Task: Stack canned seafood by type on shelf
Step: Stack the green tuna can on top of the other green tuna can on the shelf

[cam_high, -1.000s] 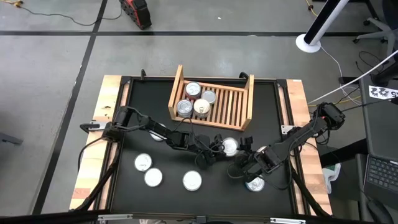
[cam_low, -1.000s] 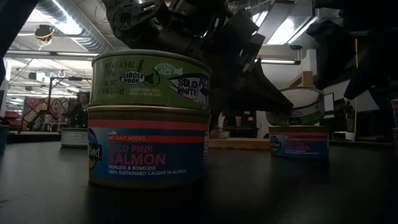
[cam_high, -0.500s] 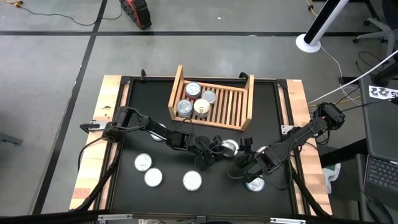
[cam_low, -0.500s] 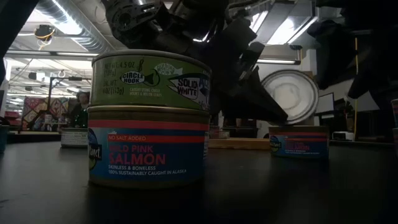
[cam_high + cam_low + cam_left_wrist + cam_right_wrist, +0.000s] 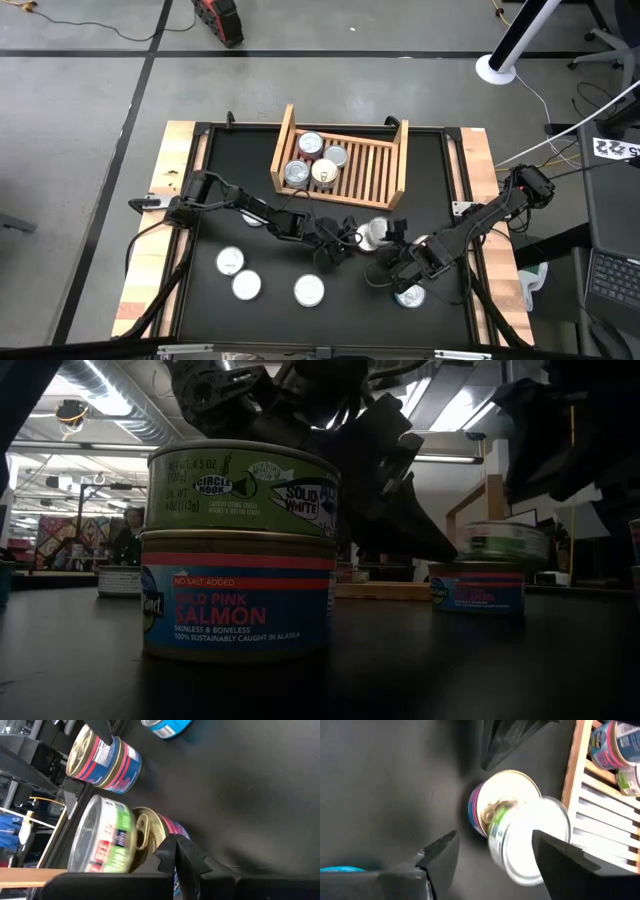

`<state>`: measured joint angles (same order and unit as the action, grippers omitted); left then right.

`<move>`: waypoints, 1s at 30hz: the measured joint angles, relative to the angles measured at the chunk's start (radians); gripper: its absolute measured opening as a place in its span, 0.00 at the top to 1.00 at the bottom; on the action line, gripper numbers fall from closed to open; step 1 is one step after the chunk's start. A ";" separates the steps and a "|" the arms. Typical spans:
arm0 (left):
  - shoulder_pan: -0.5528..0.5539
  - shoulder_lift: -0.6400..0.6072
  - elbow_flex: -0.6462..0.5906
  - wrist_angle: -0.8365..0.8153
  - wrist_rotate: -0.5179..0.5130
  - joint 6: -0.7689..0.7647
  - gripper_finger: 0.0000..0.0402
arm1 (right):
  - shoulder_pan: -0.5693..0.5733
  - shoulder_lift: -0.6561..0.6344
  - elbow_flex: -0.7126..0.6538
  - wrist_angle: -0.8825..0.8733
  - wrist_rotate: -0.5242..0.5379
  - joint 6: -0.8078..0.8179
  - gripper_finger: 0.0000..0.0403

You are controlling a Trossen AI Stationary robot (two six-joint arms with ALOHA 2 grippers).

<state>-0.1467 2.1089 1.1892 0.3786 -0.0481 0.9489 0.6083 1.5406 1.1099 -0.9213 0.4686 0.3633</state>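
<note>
- The shelf (image 5: pixel 345 158) is located at the far middle of the black surface (image 5: pixel 440 180); it serves as the landmark for all positions below.
- Four tins (image 5: pixel 316 159) are grouped in the left part of the shelf, on its slatted base.
- A green-labelled tin (image 5: pixel 527 840) is seen just in front of the shelf's near edge, tilted and off-centre over a pink-labelled tin (image 5: pixel 479 810) that stands on the surface.
- In the low view the green-labelled tin (image 5: pixel 505 542) appears blurred above the pink-labelled tin (image 5: pixel 477 589); whether the two are touching cannot be determined.
- The left claw (image 5: pixel 350 236) is positioned in front of the shelf, just left of this pair of tins. Its fingers are close together.
- The right claw (image 5: pixel 492 855) is positioned in front of the shelf and slightly to its right, near the same pair. Its fingers (image 5: pixel 440 852) are spread wide and nothing is held between them.
- A further tin (image 5: pixel 409 295) lies on the surface well in front of the shelf's right end, partly covered by the right arm.
- Three tins with pale lids (image 5: pixel 231 261) (image 5: pixel 246 285) (image 5: pixel 309 290) are set out on the surface well in front of the shelf's left half.
- Close to the low camera, a green "Solid White" tin (image 5: pixel 243 487) is stacked squarely on a "Wild Pink Salmon" tin (image 5: pixel 238 595).
</note>
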 joint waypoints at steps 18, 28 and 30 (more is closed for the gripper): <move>0.017 0.000 0.001 0.082 -0.014 -0.283 0.89 | 0.000 0.000 0.000 -0.124 -0.006 0.160 0.38; 0.018 0.000 0.001 0.074 -0.015 -0.344 0.69 | 0.000 0.000 0.000 -0.148 -0.006 0.216 0.38; 0.019 0.000 0.001 0.074 -0.015 -0.314 0.67 | 0.000 0.000 0.000 -0.143 0.007 0.215 0.38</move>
<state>-0.1276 2.1090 1.1904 0.4524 -0.0635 0.6345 0.6083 1.5406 1.1099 -1.0643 0.4758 0.5779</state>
